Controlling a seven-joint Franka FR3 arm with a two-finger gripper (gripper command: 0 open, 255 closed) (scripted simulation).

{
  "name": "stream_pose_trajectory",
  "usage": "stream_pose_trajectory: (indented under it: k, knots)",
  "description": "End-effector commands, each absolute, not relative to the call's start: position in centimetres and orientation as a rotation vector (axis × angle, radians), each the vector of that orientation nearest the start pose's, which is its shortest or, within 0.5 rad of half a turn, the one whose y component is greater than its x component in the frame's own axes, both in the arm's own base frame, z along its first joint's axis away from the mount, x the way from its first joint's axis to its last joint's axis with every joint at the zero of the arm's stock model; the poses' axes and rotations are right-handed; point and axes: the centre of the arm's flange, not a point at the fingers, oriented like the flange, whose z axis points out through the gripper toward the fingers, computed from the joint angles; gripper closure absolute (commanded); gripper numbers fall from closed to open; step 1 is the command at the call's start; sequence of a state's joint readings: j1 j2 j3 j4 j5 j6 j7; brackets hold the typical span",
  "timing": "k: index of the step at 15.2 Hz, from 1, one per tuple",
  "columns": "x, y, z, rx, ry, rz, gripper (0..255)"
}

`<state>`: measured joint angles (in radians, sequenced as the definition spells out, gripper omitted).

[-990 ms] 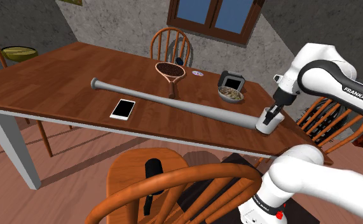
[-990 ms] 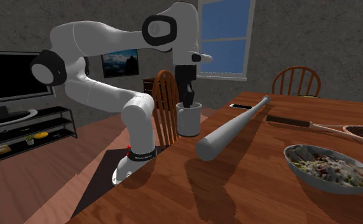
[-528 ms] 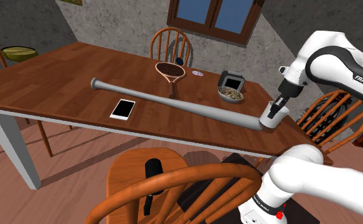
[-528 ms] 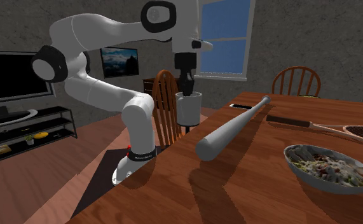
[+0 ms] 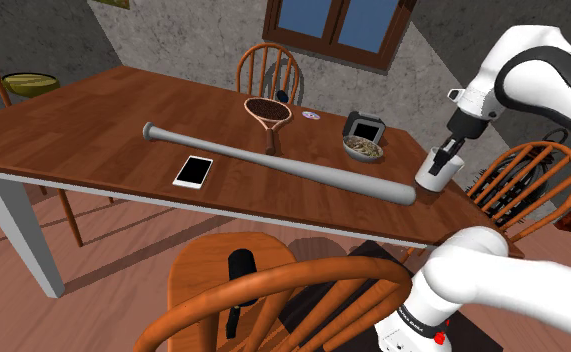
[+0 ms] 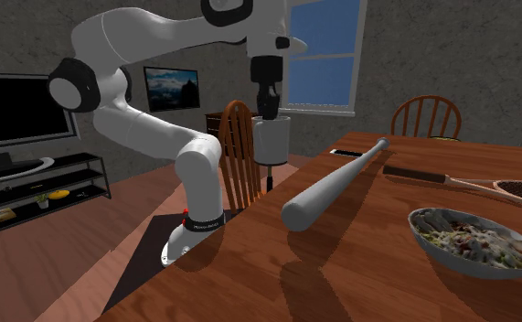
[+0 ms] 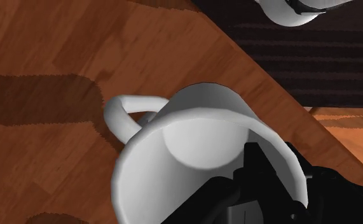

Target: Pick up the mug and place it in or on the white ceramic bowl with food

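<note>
A plain white mug point(image 5: 433, 176) hangs in the air over the table corner nearest the arm's stand, lifted off the wood. My black gripper point(image 5: 442, 157) is shut on its rim, one finger inside and one outside. The second exterior view shows the mug point(image 6: 270, 142) hanging upright under the gripper point(image 6: 270, 112). From the wrist, the mug point(image 7: 192, 143) has its handle turned away from the gripper point(image 7: 262, 162). The white bowl with food point(image 5: 362, 150) sits on the table to the shoulder view's left of the mug; the bowl point(image 6: 474, 241) also shows in the second exterior view.
A long grey baseball bat point(image 5: 283, 162) lies across the wooden table point(image 5: 83, 140), its thick end below the mug. A dark box point(image 5: 364, 128) stands behind the bowl. A racket point(image 5: 267, 112) and a white phone point(image 5: 193, 170) lie further off. Wooden chairs point(image 5: 518, 180) surround the table.
The gripper has risen with the mug, lifting it from the table beside the bat's thick end and carrying it up and slightly to the shoulder view's right.
</note>
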<state>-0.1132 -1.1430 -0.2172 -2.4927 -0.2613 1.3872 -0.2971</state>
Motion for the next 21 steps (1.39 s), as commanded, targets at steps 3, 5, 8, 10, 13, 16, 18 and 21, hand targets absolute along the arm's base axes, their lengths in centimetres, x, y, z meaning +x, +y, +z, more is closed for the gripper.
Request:
stream_pose_trajectory:
  k: [3, 5, 8, 10, 13, 16, 18, 21]
  knots:
    - [20.9, -14.4, 59.9, -3.204, -0.062, -0.013, 255]
    - [23.0, -16.0, 60.0, -3.204, -0.062, -0.013, 255]
    - [26.2, -18.2, 60.3, -3.204, -0.062, -0.013, 255]
    - [28.4, -19.8, 60.4, -3.204, -0.062, -0.013, 255]
    - [31.6, -22.0, 60.6, -3.204, -0.062, -0.013, 255]
    - [34.8, -24.3, 60.9, -3.204, -0.062, -0.013, 255]
    - [37.0, -25.9, 61.0, -3.204, -0.062, -0.013, 255]
    - [40.2, -28.1, 61.3, -3.204, -0.062, -0.013, 255]
